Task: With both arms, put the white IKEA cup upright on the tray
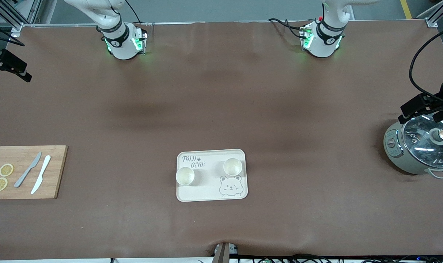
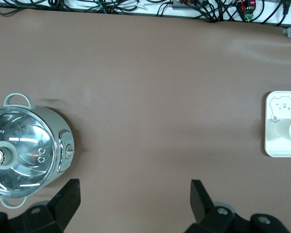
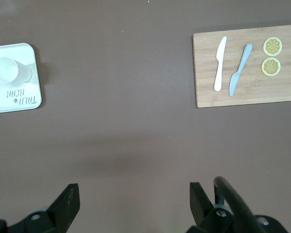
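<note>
1. cups: two white cups stand upright on the tray (image 1: 211,193), one (image 1: 185,176) at the edge toward the right arm's end, the other (image 1: 233,166) toward the left arm's end, well apart.
2. each looks light, stiff and smooth, likely slippery; i judge a pinch across the rim wall or around the body holds best.
3. both cups look empty; the tray holds nothing else.
4. pot (image 1: 419,148) with a glass lid sits closed at the left arm's end; contents hidden.
5. cutting board (image 1: 24,171) carries two knives and two lemon slices.
6. left gripper (image 2: 133,201) hangs over bare table beside the pot, fingers spread, holding nothing.
7. right gripper (image 3: 133,204) waits over bare table, fingers spread, empty.
</note>
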Controlling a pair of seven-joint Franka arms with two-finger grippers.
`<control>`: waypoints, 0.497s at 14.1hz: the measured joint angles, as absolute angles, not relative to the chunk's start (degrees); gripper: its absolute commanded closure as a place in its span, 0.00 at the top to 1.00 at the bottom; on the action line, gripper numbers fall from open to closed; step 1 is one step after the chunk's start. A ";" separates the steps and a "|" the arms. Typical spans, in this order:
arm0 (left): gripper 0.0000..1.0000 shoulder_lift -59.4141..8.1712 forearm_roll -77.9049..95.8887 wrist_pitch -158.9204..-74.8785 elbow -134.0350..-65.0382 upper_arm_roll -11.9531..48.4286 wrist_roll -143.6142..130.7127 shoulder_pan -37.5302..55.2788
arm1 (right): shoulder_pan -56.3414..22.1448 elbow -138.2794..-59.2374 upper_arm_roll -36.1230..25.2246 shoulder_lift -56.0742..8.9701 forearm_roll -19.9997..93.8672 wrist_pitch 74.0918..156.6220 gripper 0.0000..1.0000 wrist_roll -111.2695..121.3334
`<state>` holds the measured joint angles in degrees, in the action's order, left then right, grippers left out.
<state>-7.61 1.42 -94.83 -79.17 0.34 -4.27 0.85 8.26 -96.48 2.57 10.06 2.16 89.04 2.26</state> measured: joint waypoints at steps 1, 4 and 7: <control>1.00 -7.62 1.42 -94.47 -79.00 0.34 -4.27 0.84 | 8.26 -96.48 2.59 10.06 2.16 89.04 1.00 2.26; 1.00 -7.62 1.42 -92.61 -78.42 0.29 -4.27 0.80 | 8.26 -96.48 2.60 10.06 2.16 89.03 1.00 2.26; 1.00 -7.62 1.42 -92.23 -78.26 0.30 -4.27 0.79 | 8.26 -96.49 2.62 10.04 2.16 89.03 1.00 2.26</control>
